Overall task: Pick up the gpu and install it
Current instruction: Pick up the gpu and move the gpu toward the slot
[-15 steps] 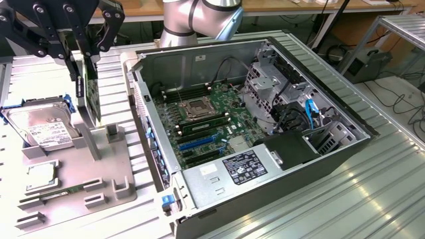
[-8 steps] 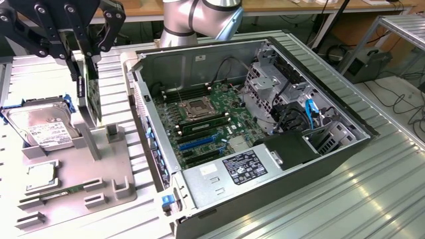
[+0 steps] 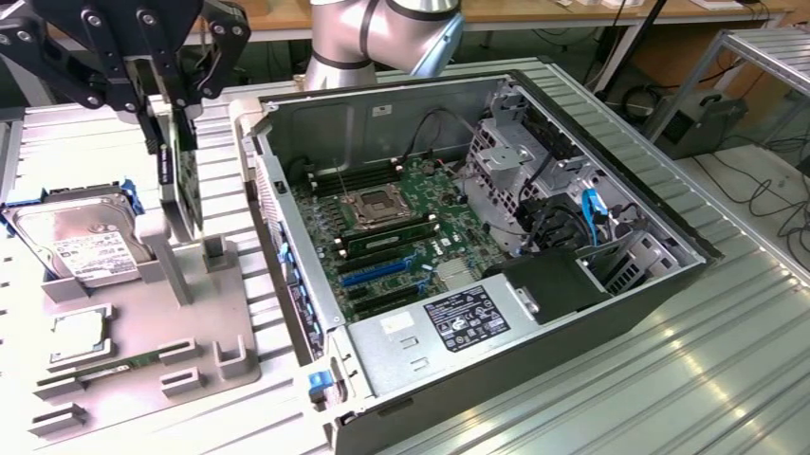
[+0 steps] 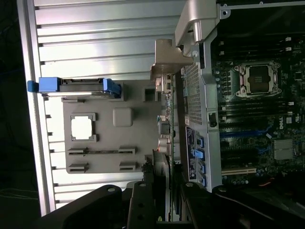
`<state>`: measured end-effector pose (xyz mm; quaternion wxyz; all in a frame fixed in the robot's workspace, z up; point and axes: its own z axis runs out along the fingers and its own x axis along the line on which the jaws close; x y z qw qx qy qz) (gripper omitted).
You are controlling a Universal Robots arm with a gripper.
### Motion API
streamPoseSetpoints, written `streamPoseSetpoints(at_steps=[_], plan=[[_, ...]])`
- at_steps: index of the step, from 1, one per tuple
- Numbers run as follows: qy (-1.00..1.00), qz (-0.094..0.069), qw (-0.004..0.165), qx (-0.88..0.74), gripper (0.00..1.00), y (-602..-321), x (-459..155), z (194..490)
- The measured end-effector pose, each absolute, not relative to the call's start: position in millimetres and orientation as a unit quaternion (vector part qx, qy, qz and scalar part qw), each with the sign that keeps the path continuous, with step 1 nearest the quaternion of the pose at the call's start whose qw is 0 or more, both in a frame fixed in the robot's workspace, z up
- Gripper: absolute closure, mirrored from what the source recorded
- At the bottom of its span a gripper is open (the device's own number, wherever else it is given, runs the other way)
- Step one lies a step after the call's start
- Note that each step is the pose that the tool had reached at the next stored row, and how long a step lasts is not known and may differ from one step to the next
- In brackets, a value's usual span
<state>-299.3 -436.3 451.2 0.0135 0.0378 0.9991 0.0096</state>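
The gpu (image 3: 181,180) is a thin black card standing on edge, upright, over the grey holder tray (image 3: 190,322) at the exterior view's left. My gripper (image 3: 165,104) grips its upper edge, shut on it with one finger on each side. I cannot tell whether its lower edge still touches the tray's slot. In the wrist view the gpu (image 4: 164,129) runs edge-on away from my gripper (image 4: 164,191), ending in its pale metal bracket (image 4: 164,59). The open computer case (image 3: 608,313) lies beside the tray, with the motherboard (image 3: 393,237) and its blue slots (image 3: 379,270) exposed.
On the tray are a silver hard drive (image 3: 76,242) in blue clips, a processor (image 3: 79,332) and a narrow green memory stick (image 3: 120,365). The case wall (image 3: 272,218) rises between tray and motherboard. A power supply (image 3: 462,318) and a drive cage (image 3: 519,161) stand inside the case.
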Motion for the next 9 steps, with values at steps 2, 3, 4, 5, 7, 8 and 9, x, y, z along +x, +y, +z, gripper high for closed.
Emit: streamPoseSetpoints(at_steps=[2, 3, 4, 5, 7, 8, 9], plan=[[0.999, 0.010, 0.014, 0.038, 0.74, -436.3, -298.7, 451.2], [0.999, 0.010, 0.014, 0.038, 0.74, -436.3, -298.5, 451.2], [0.999, 0.010, 0.014, 0.038, 0.74, -436.3, -298.1, 451.1], [0.999, 0.010, 0.014, 0.038, 0.74, -436.3, -297.9, 451.1], [0.999, 0.010, 0.014, 0.038, 0.74, -436.3, -297.2, 451.1], [0.999, 0.010, 0.014, 0.038, 0.74, -436.3, -297.0, 451.1], [0.999, 0.010, 0.014, 0.038, 0.74, -436.3, -296.9, 451.1]])
